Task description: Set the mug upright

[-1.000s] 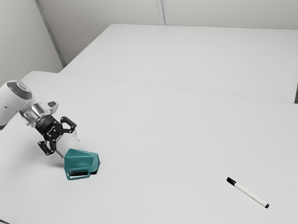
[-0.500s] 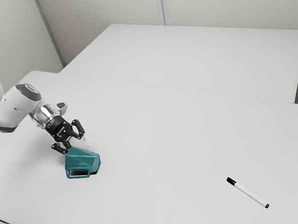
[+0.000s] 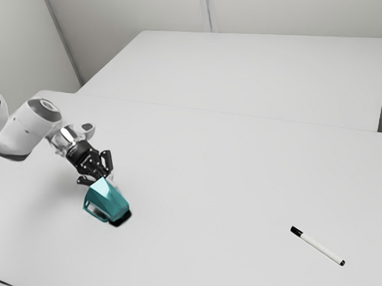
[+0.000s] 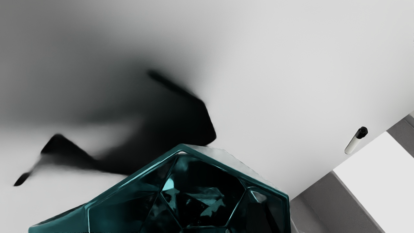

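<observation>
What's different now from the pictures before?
The gripper moved toward the exterior view's right, right up to the teal mug. The mug was lying on its side; now it has swung round and tilts, open end higher than its base. It's gripped. The marker stayed put.

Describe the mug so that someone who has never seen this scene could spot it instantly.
On the white table, follow the arm in from the exterior view's left to its black hand. The mug is at its end: teal, faceted, leaning, with a handle. Unlike the slim white marker with black ends, it is wide and hollow.
</observation>
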`<state>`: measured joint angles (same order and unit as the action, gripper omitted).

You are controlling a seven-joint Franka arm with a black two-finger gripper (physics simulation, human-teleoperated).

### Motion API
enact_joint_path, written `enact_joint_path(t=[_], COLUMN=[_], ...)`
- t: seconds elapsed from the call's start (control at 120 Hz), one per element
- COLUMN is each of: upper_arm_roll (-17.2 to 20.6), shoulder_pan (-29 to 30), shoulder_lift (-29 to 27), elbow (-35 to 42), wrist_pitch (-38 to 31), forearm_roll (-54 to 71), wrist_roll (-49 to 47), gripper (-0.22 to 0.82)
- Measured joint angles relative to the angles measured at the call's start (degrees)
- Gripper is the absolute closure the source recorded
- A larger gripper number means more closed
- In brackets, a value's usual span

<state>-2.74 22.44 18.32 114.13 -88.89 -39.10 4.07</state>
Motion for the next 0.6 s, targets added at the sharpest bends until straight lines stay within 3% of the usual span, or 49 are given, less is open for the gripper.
enact_joint_path(t=[0.258,0.6], upper_arm_roll=[4.8,9.4], shoulder_pan=[-4.0,-9.2], shoulder_lift=[-7.1,-8.9], elbow=[-1.5,-3.1], wrist_pitch=[-6.5,-22.5], forearm_roll=[12.7,32.0], wrist_roll=[-2.1,-4.1], gripper=[0.77,0.77])
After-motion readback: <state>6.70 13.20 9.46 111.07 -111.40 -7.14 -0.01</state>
